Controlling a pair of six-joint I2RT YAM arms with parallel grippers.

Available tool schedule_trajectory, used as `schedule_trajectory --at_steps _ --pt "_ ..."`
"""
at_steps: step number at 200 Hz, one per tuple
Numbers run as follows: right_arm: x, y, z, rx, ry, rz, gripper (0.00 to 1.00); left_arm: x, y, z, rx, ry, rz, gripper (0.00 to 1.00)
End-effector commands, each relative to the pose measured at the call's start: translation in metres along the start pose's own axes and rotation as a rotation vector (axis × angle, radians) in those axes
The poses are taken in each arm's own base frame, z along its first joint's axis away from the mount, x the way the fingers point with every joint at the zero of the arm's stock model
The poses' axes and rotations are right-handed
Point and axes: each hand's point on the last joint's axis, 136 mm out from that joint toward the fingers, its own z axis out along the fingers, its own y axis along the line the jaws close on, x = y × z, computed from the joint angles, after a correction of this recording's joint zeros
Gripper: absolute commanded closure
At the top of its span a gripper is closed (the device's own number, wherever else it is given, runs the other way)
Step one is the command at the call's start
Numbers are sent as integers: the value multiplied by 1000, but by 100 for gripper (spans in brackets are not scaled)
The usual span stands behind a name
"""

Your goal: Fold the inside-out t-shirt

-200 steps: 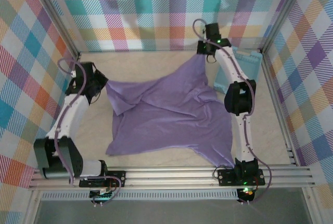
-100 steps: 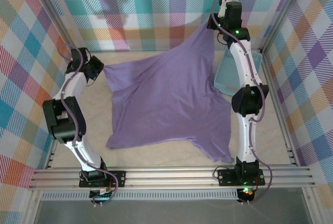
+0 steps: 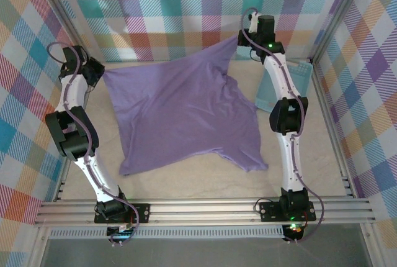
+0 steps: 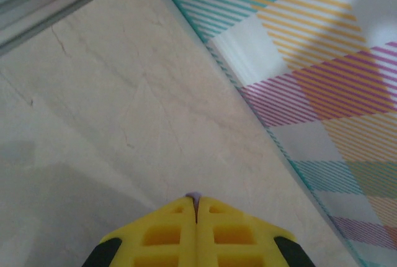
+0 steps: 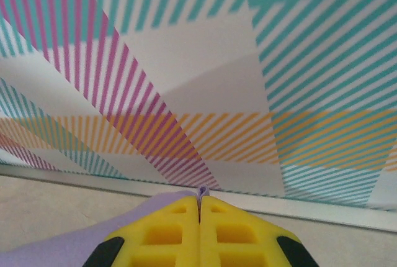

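My left jaws were pressed together on the far-left corner of the soft lavender-purple fabric t-shirt [image 3: 180,118], with a sliver of purple showing between their yellow tips in the left wrist view. My right jaws were clamped on its far-right corner, held up near the plaid back wall [image 3: 186,6]. The shirt was stretched between those two corners, its near part spread on the pale tabletop [image 3: 186,183]. A light blue slotted plastic basket [image 3: 303,77] sat just beside my right arm.

t-shirt [image 3: 180,118] lavender; basket [image 3: 302,76] light blue; walls [image 3: 186,6] multicolour plaid; left pincer [image 4: 196,200], right pincer [image 5: 200,199] yellow.
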Motion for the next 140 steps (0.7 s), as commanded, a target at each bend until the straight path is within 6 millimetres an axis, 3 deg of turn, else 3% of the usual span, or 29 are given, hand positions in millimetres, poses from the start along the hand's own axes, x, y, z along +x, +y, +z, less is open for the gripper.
schedule_trajectory --at_steps 1,49,78,109,140 --pt "-27 15 -7 -31 -87 -39 100 9 13 4 -53 51 31 100" --pt "-28 51 -20 -109 -54 -92 100 14 16 -9 -65 47 35 100" --pt "-20 64 -39 -94 7 -98 100 24 35 -27 -117 29 15 100" --pt "3 66 -62 -77 86 -69 100 33 65 -41 -136 11 -30 100" --pt "43 67 -83 -26 170 -75 100 47 86 -44 -154 33 -61 100"
